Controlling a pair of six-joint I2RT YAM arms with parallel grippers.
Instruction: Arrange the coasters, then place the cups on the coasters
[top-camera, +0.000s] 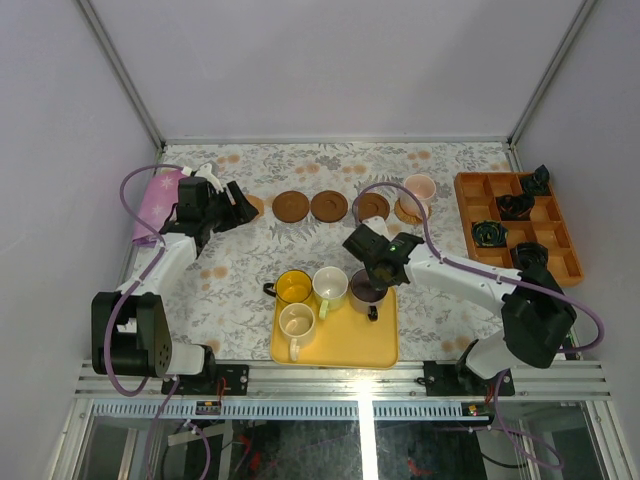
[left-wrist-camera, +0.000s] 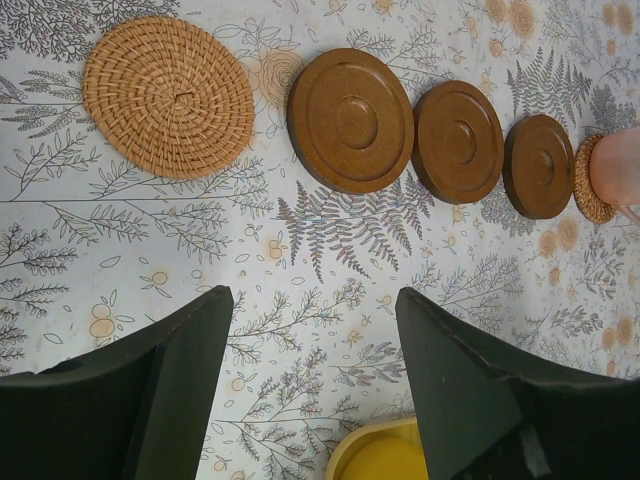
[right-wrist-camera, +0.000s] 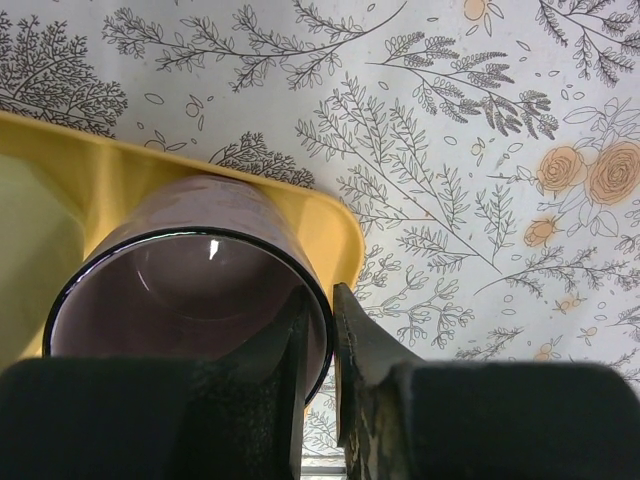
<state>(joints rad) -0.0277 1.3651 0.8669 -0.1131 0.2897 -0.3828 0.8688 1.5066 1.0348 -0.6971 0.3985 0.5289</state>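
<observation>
One yellow tray lies near the middle, carrying four cups. The right gripper straddles the purple cup's rim at the tray's far right corner, jaws narrowly apart; I cannot tell whether they pinch it. The left gripper hangs released beside the leftmost of five coasters lining the far side. A pink cup stands on the rightmost.

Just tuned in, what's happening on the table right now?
The right gripper has its jaws astride the rim of the grey-purple cup on the yellow tray; whether they are clamped is unclear. The left gripper hangs open and empty by the coaster row. Only the pink cup sits on a coaster; the yellow cup and two cream cups wait on the tray.
</observation>
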